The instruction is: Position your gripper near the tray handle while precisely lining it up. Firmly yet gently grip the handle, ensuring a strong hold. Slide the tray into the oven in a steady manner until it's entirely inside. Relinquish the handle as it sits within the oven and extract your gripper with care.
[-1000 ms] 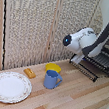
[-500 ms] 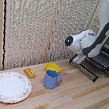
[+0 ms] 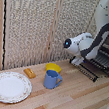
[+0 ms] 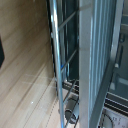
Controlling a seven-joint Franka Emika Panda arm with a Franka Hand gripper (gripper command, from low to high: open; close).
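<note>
1. White-and-black arm [image 3: 96, 39] reaching down from the upper part of the exterior view's right, bent toward the oven [image 3: 107, 53] at the right edge.
2. Hand [image 3: 79, 59] low at the oven's front, right beside the dark wire tray [image 3: 91, 68]; fingers not clear, so cannot tell whether spread or closed, nor whether anything is gripped.
3. Tray drawn out from the oven over the wooden counter [image 3: 78, 100], wires running parallel, front edge toward the exterior view's left.
4. Tray handle [image 3: 84, 71] seen as a thin dark bar along that front edge, just below and beside the hand; contact not clear.
5. In the wrist view: thin metal bars of the tray [image 4: 57, 70] very close, crossing over the wooden counter [image 4: 25, 75], with the oven's dark interior [image 4: 117, 60] beyond; a dark fingertip visible at the left edge there.
6. Blue mug [image 3: 51, 79] standing upright near the counter's middle, loop handle toward the oven.
7. Yellow bowl [image 3: 52, 68] just behind the mug, touching or nearly so.
8. Small orange block [image 3: 30, 73] lying between the bowl and the plate.
9. Round patterned plate [image 3: 9, 86] flat at the exterior view's left, well apart from the oven.
10. Woven beige screen [image 3: 35, 22] standing behind the counter.
</note>
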